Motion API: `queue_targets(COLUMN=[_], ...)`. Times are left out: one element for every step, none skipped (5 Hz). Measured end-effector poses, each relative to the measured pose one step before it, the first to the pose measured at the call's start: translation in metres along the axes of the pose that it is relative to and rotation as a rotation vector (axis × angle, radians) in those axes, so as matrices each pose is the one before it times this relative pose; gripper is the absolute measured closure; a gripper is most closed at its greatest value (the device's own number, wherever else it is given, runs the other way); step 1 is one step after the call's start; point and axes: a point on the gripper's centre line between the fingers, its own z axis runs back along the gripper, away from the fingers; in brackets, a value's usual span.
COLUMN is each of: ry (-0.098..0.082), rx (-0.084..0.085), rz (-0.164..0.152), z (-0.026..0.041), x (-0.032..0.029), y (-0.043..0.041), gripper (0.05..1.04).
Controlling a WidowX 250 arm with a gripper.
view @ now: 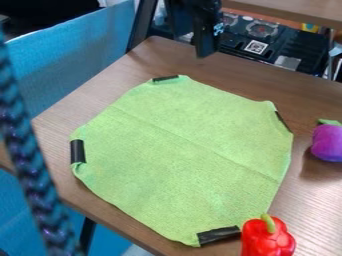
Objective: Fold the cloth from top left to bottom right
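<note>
One black gripper (206, 49), top edge, cut off above, apart from the cloth; opening and hold cannot be told. One green cloth (180, 150), textured, many-sided, one crease, spread on wood-grain table (100, 107) — four black strips (78, 151) at its edges. One glossy red pepper (266, 240), cut off; one purple toy (328, 142), apparently plush, cut off.

Your robot's black arm (188, 14) stood at the top edge of the view. Its gripper (206, 49) hung there, pointing downward.

In front of the claw (205, 51), I see matt, nubbly green cloth (180, 155) on smooth wood-look table (107, 95); farther out, a glossy, plastic-looking red pepper (266, 241).
</note>
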Motion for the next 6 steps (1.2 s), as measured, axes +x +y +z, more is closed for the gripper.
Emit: queue_targets(ry=[0.0324,0.0269,0.0224,0.0307,-0.0156,-0.0764], rx=[-0.0174,-0.0053,0.017,-0.0087,0.012,0.0597], rz=[0.002,0.0272,0.0174,-0.0252,-0.1582,-0.1598], z=[-0.0123,-0.00943,-0.00687,-0.01088,-0.01082,-0.0049], x=[-0.0029,-0.00262,-0.00001,-0.00047,0.00327,0.0067], y=[-0.00081,0.01066,0.01485,0.01797,0.01626,0.00149], gripper=[0.084,0.084,0.083,0.084,0.083,0.084])
